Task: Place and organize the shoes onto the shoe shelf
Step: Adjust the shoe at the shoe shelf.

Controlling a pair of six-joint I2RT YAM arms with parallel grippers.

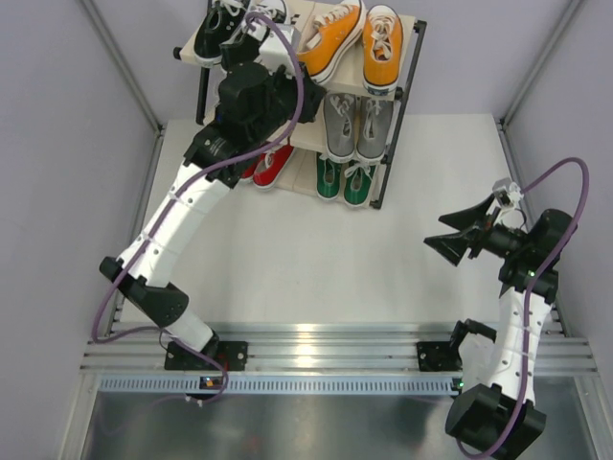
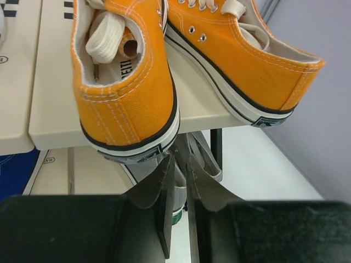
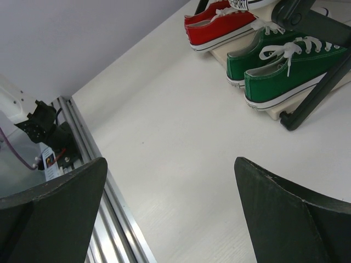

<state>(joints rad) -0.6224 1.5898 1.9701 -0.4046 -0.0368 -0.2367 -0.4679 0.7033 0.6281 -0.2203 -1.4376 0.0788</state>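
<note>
Two orange sneakers (image 1: 356, 43) up on the top tier of the shoe shelf (image 2: 55, 109), right half, toes far and heels near, with the left orange sneaker (image 2: 129, 82) skewed and hanging its heel past the near edge of the panel. To their left, the black pair (image 1: 225, 29); below, the grey pair (image 1: 356, 129) on the middle tier, the red pair (image 1: 268, 168) and green pair (image 1: 343, 180) on the bottom, plus a patch of blue canvas on the middle tier's left, mostly hidden. Left gripper (image 2: 178, 164) just beneath that overhanging heel, nearly closed to a thin slit, holding nothing; cannot tell whether touching the sole. Right gripper (image 1: 436, 232) well apart over the right of the table (image 1: 287, 259), spread wide, empty. Judging by looks: light, no strain for one arm. Soft canvas upper, likely to fold under a pinch across the sides; stiffer at the rubber sole and the stitched heel. Best hold probably the heel collar, one finger inside the opening and one outside on the back seam, or else across the sole edges at the heel. Rubber sole grippy rather than slick, so likely to drag on the wooden panel; better lifted than pushed when straightening. White lace bundled inside the opening, apt to snag a finger. Nothing fragile.
</note>
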